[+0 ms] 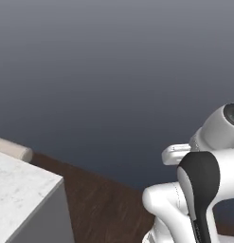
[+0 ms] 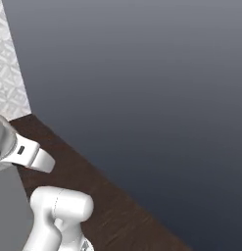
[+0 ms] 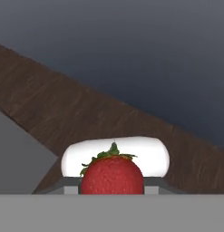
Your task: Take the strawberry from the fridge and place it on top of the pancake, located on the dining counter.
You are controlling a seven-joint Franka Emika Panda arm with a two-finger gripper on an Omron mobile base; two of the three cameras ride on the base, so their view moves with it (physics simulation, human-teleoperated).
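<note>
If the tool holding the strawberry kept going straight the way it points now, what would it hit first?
Probably the dark wood floor: in the hand view, beyond the strawberry gripped in the tool, the floor comes first, with a plain dark wall behind it. Depth is hard to judge.

Strawberry (image 3: 112,176): red, green leafy cap at 12 o'clock. Counter (image 1: 21,190): white marble-look top, faint grey veins, grey side. Floor (image 2: 93,186): dark brown wood grain. Wall (image 2: 7,73): pale, possibly diamond-patterned.
</note>
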